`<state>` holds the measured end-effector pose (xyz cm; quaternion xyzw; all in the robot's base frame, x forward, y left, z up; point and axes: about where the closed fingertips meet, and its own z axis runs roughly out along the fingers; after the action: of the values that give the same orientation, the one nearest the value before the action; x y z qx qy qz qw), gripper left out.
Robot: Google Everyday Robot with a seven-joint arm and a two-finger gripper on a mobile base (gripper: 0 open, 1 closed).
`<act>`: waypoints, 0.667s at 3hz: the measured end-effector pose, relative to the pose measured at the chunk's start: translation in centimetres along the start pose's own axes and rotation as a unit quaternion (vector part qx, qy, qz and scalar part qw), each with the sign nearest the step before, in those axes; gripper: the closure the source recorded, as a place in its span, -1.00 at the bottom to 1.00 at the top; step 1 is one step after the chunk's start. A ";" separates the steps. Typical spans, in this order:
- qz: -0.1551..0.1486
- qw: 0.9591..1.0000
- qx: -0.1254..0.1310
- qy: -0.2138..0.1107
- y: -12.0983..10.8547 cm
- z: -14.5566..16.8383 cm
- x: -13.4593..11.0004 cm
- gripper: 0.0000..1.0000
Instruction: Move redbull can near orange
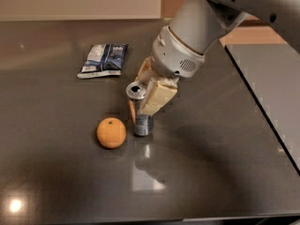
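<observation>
Camera view: gripper (141, 108) reaches down from the far-right corner side and sits at mid-tabletop, fingers (157, 96) opening around the redbull can (142, 124). Can is upright, pull-tab top visible, base at the dark tabletop (56, 111); can't tell if it's resting or slightly lifted. Orange (111, 132) is just beside the can on the left-edge side, with a small gap, slightly nearer the front edge. Blue-white snack bag (103, 60) lies flat toward the far-left corner, well apart.
</observation>
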<state>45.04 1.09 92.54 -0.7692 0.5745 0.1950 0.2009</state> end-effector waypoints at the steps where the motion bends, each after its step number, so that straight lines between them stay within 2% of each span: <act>1: -0.005 1.000 0.000 -0.004 -0.4 0.2 0.0 -0.27; 2: -0.006 1.000 0.001 -0.004 -0.3 0.2 -0.1 -0.74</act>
<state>45.32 1.40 92.48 -0.7718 0.5691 0.1958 0.2053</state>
